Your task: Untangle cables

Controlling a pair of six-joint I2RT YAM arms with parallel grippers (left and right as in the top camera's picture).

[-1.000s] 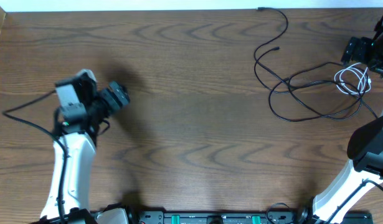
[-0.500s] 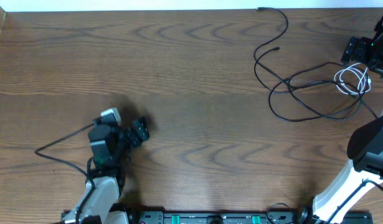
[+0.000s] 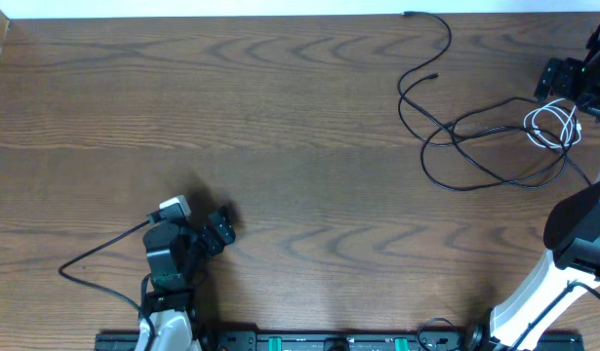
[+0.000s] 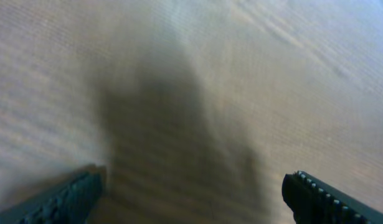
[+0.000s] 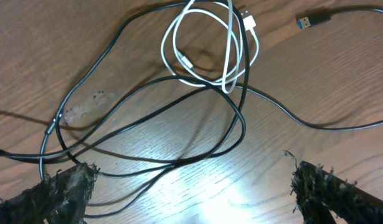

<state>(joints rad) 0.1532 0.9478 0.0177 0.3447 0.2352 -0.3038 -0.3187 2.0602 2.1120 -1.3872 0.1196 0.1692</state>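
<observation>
Cables: both lie toward the far right corner of the table (image 3: 280, 117), well apart from the left arm and directly under the right one.

Front edge, left of centre: the left gripper (image 3: 223, 227) hangs low over bare wood, jaws spread wide, nothing between them. Its wrist view is blurred and shows only wood grain and its own shadow.

Right side, further back: the black cord (image 3: 447, 37) spreads in several loose overlapping loops across the wood. The white cord (image 5: 231, 50) is wound in a small coil at the right-hand end of those loops, lying over black strands where they cross.

Above this tangle stands the right gripper (image 5: 194, 190), close to the right edge, jaws wide and holding nothing. In its wrist view the white coil sits just beyond the gap between the fingers (image 5: 60, 193). One black loop runs just beside a fingertip in that view, but lies well below it, not touching.

A blue-tipped plug (image 5: 312, 20) lies beside the white coil. The black cord's other end reaches the far edge.
</observation>
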